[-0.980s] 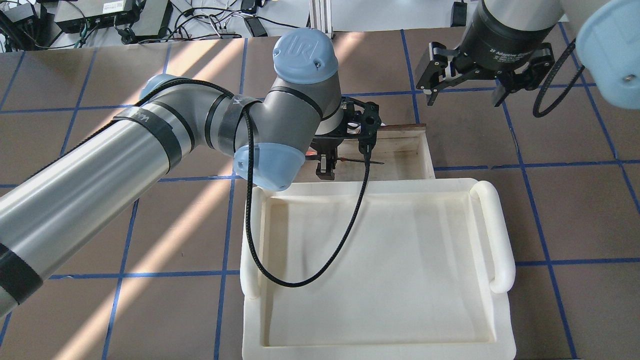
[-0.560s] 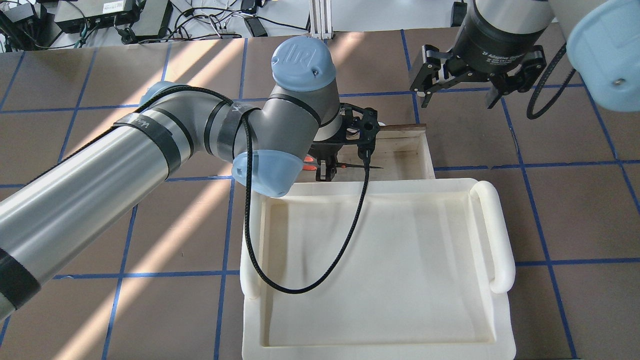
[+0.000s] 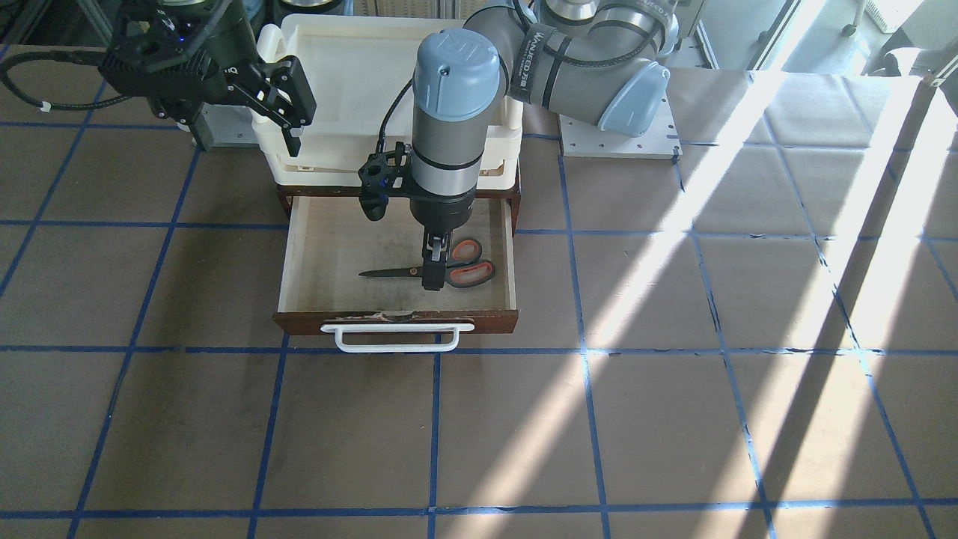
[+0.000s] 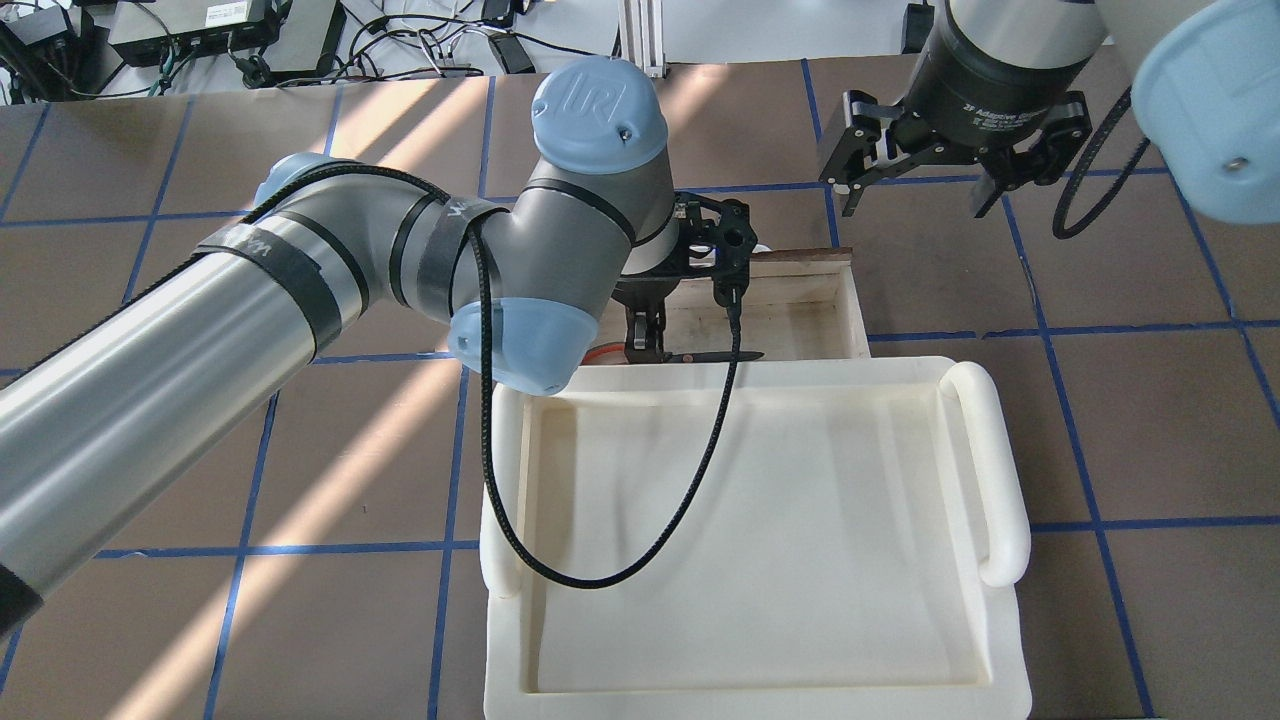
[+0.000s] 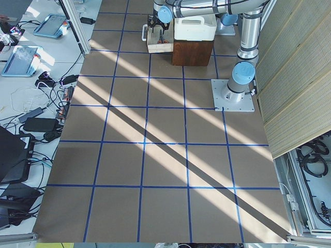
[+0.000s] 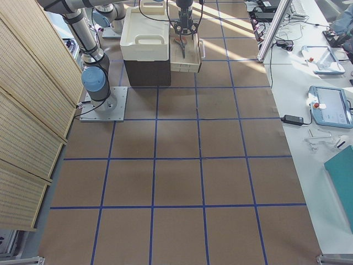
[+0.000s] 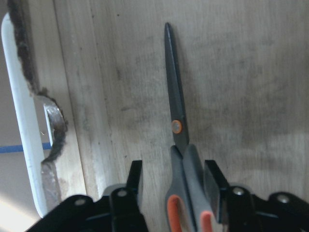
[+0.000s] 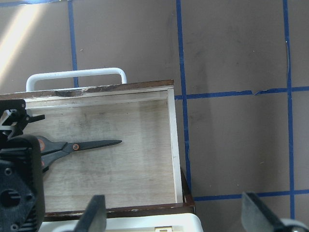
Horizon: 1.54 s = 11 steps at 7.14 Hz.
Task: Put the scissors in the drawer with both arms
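the scissors [image 7: 175, 111] lie flat on the pale floor of the pulled-out drawer [image 3: 337, 251], blades closed and running along its front wall, handles toward the robot's left. the left gripper [image 3: 432, 277] reaches straight down into the drawer, its fingers [image 7: 135, 176] spread on either side of the handles near the pivot, released. the right gripper [image 4: 917, 200] hangs wide open and empty above the table, off to the right of the drawer, past the cream tray [image 4: 985, 470]

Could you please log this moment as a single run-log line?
left claw: open, straddling handles | scissors: flat on drawer floor | drawer: pulled open | right claw: open, empty, off to the drawer's side
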### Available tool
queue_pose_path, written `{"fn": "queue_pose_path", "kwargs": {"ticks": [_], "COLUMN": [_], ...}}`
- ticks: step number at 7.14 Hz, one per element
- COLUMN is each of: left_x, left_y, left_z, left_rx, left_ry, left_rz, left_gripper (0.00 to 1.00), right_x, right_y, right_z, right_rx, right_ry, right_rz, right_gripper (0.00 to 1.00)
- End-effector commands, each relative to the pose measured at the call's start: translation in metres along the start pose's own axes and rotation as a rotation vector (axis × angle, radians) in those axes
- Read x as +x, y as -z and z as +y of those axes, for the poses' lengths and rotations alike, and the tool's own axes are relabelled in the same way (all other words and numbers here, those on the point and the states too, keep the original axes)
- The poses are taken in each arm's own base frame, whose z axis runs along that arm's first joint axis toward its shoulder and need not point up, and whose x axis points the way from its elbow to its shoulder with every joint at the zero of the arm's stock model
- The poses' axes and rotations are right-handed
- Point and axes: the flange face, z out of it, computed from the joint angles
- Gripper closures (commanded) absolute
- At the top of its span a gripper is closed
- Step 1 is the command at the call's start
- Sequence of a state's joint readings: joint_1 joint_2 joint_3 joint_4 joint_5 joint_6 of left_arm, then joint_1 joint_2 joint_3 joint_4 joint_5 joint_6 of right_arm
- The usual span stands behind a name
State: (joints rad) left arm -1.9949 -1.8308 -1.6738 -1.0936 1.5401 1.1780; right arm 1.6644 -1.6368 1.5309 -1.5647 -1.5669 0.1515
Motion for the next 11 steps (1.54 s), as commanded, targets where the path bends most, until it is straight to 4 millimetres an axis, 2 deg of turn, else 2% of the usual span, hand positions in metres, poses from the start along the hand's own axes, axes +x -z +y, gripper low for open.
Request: {"fn": "queue_pose_path", "kwargs": {"ticks": [1, 2, 3, 4, 5, 6, 7, 9, 11], "left_x": [0.002, -0.001, -0.013, -0.023, -0.035, -0.044, -0.038, -0.045, -0.047], "left_y": [0.043, 0.072, 0.096, 0.114, 0.126, 0.134, 0.142, 0.155, 0.168], "left_z": [0.004, 0.014, 0.033, 0.063, 0.097, 0.126, 0.150, 0.213, 0.242], "left_rx": [0.008, 0.013, -0.001, -0.013, -0.010, -0.004, -0.053, -0.102, -0.084], "left_ry": [0.195, 0.404, 0.573, 0.742, 0.993, 1.174, 1.311, 1.479, 1.574], "left_rz": [-0.043, -0.038, -0.028, -0.017, -0.039, -0.057, -0.042, -0.103, -0.130], "left_gripper": [0.00, 0.00, 0.00, 0.00, 0.00, 0.00, 0.00, 0.00, 0.00], "right_x": [0.000, 0.000, 0.000, 0.000, 0.000, 0.000, 0.000, 0.000, 0.000], "right_y": [0.000, 0.000, 0.000, -0.001, -0.001, -0.001, -0.001, -0.001, -0.001], "right_z": [0.000, 0.000, 0.000, 0.000, 0.000, 0.000, 0.000, 0.000, 0.000], "right_rx": [0.000, 0.000, 0.000, -0.001, -0.001, -0.002, -0.001, -0.001, -0.001], "right_ry": [0.001, 0.000, 0.001, 0.001, 0.001, -0.002, 0.000, 0.001, 0.001], "right_rz": [0.001, 0.001, 0.001, 0.001, 0.001, 0.000, 0.001, 0.001, 0.001], "right_gripper": [0.00, 0.00, 0.00, 0.00, 0.00, 0.00, 0.00, 0.00, 0.00]}}
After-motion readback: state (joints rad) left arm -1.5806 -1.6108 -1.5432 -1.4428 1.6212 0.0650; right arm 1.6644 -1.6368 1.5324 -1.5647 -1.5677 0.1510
